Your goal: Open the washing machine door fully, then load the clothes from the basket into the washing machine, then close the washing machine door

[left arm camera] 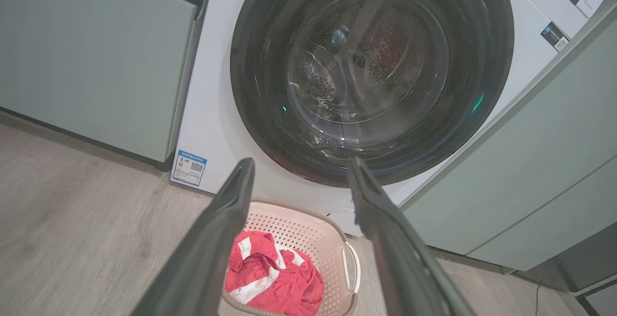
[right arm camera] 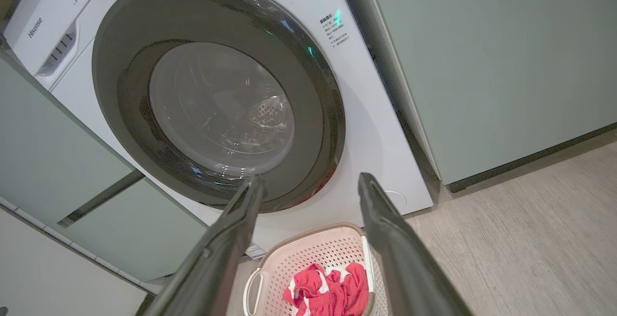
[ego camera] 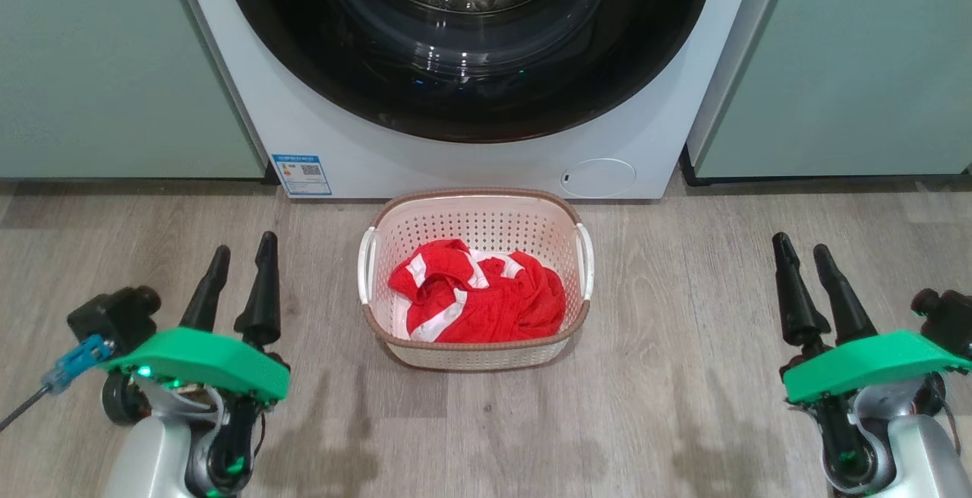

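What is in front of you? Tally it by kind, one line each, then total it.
Washing machine: 1
Basket: 1
Heap of red clothes: 1
Green cabinets: 2, left cabinet, right cabinet
Grippers: 2, left gripper, right gripper, both open
Total: 7

- The floor [ego camera: 486,422] is grey-brown wood-look planking, with boards running front to back in the head view and soft shadows on its near part.
- The basket [ego camera: 486,226] is cream perforated plastic with a brown woven-look rim and white side handles. It stands on the floor at mid-width, close to the far edge.
- The washing machine [ego camera: 456,171] stands at the floor's far edge, right behind the basket. Whether the two touch cannot be told.
- A pale green left cabinet [ego camera: 114,73] and right cabinet [ego camera: 850,65] stand along the same far edge, flanking the machine.
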